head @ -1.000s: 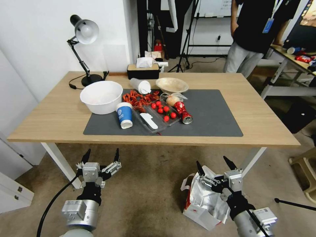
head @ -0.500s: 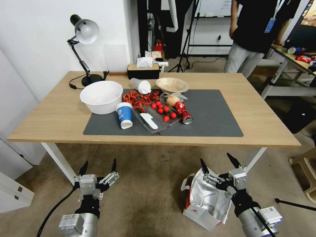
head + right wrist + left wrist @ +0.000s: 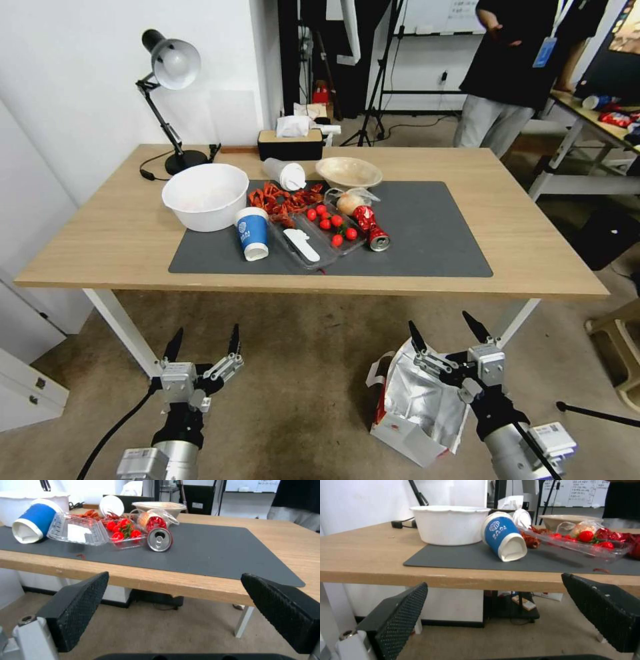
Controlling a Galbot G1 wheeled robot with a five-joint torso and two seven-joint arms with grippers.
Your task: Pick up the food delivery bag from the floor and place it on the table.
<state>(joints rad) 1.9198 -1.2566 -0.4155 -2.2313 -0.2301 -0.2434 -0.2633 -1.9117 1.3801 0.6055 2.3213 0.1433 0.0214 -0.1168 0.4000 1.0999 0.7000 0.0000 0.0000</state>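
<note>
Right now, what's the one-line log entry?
stage: pre-grasp | food delivery bag: on floor | right gripper: open above bag | left gripper: open, idle | table: cluttered

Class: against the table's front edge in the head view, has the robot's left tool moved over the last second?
Yes. The left tool, open, has dropped away from the table edge toward the floor; the table itself has not shifted.

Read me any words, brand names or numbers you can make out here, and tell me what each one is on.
None can be read.
Blue paper cup: white logo and lettering, too blurred.
Food delivery bag: red mark on its white side, too small.
Whiteboard: handwriting, illegible.
Red can: no legible print.
</note>
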